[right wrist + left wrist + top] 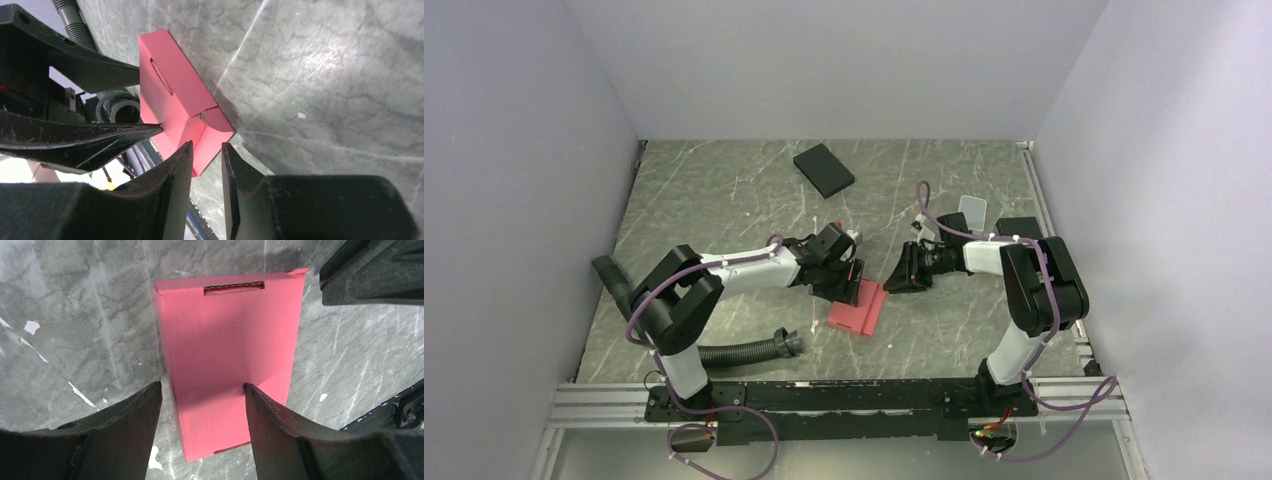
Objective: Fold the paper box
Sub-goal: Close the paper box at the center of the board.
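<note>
The paper box (857, 306) is a pinkish-red, flat folded box lying on the marbled table between the two arms. In the left wrist view it (227, 355) shows a slot near its far edge. My left gripper (842, 278) is open over the box's near-left end (200, 387). One fingertip (246, 388) touches the top face and the other hangs beside the box's left edge. My right gripper (896, 277) points at the box's right end. Its jaws (206, 146) stand a narrow gap apart, just short of a raised end flap (216, 125), and hold nothing.
A black flat box (824, 170) lies at the back centre. A small pale card (973, 211) lies behind the right arm. A black corrugated hose (744, 350) lies in front of the left arm, near the box. Walls enclose the table on three sides.
</note>
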Robot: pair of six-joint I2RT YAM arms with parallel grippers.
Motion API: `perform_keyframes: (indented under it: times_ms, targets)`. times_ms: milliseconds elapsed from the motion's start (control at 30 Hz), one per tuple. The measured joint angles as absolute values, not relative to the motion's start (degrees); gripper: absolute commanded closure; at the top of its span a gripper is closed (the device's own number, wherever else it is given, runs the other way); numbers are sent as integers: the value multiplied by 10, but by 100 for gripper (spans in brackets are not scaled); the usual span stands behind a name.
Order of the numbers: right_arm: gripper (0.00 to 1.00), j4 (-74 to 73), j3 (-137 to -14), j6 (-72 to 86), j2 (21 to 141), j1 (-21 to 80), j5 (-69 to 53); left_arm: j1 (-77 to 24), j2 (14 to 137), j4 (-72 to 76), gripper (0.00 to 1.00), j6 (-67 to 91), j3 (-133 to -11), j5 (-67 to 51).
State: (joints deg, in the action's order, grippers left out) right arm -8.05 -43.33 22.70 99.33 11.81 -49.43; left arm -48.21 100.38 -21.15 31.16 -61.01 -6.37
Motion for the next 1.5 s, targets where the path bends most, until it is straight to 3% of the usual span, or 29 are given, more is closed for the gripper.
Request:
perform_keyframes:
  times_ms: [567, 1033, 1100, 1267, 1400, 1500]
  targets:
    - [70, -71, -417, 201, 893, 118, -489, -486, 991, -194, 31, 324, -594, -51]
    - [73, -143, -473, -24, 845, 117, -547, -473, 936, -215, 28, 294, -581, -4]
    - [65, -184, -502, -105, 844, 119, -566, -468, 912, -213, 28, 291, -573, 4]
    - [27, -340, -555, -430, 828, 124, -629, -456, 838, -201, 29, 289, -536, 14]
    - [22, -514, -618, -752, 840, 154, -644, -448, 802, -187, 31, 295, -505, 12]
    - [23, -576, -667, -909, 867, 211, -627, -443, 783, -183, 32, 307, -480, 12]
